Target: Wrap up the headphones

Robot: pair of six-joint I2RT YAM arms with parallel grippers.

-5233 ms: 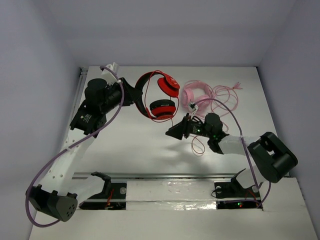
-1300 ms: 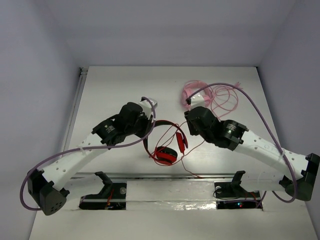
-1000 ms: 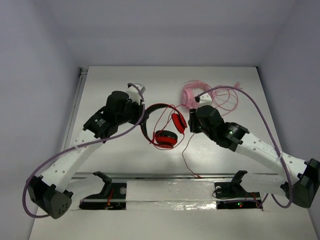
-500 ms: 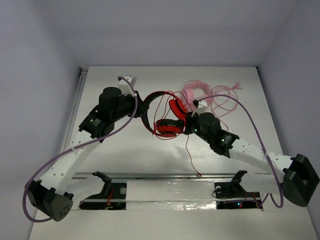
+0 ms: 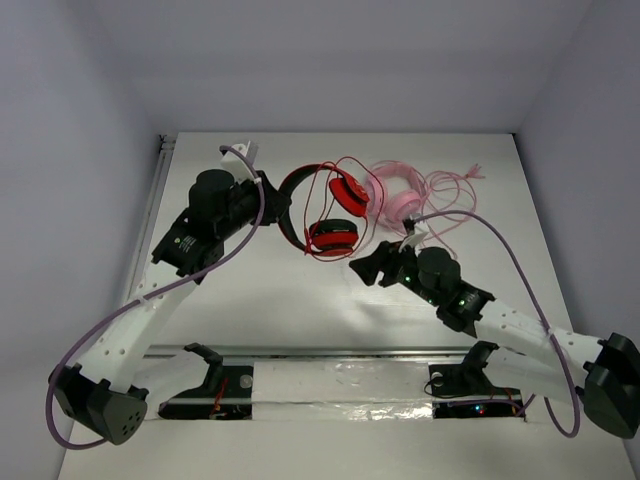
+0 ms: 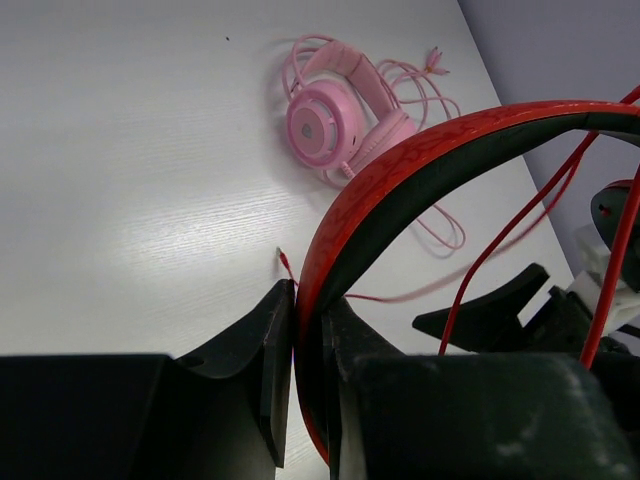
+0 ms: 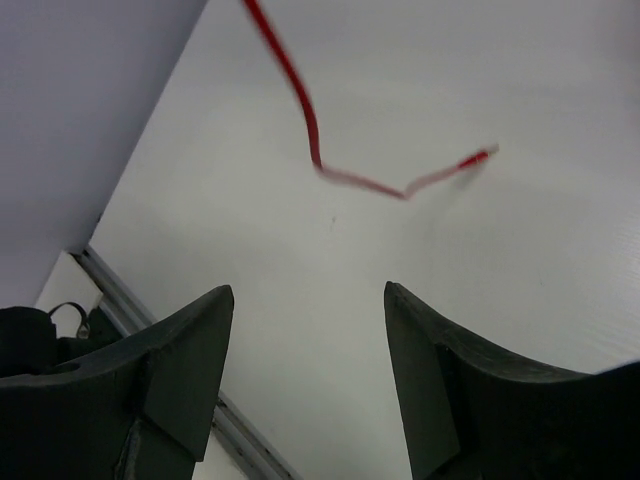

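1. Left gripper (image 5: 273, 196): the jaws are closed tight on the headband of the headphones (image 5: 345, 192). In the left wrist view both fingers (image 6: 276, 345) press flat on the red-and-black band.
2. Position of the headphones: immediately to the left of the pink headphones (image 5: 396, 201) in the top view. One red cup sits at the edge of the pink set; contact cannot be confirmed. The second cup is below it, toward the arm bases.
3. Cable (image 7: 360, 181): thin red loops drape over the band and cups. A loose length ending in the plug shows over the table (image 5: 250, 300) in the right wrist view.
4. Right gripper (image 5: 368, 268): the jaws are partly open and hold nothing. It is on the base side of the pink headphones (clear of both sets).
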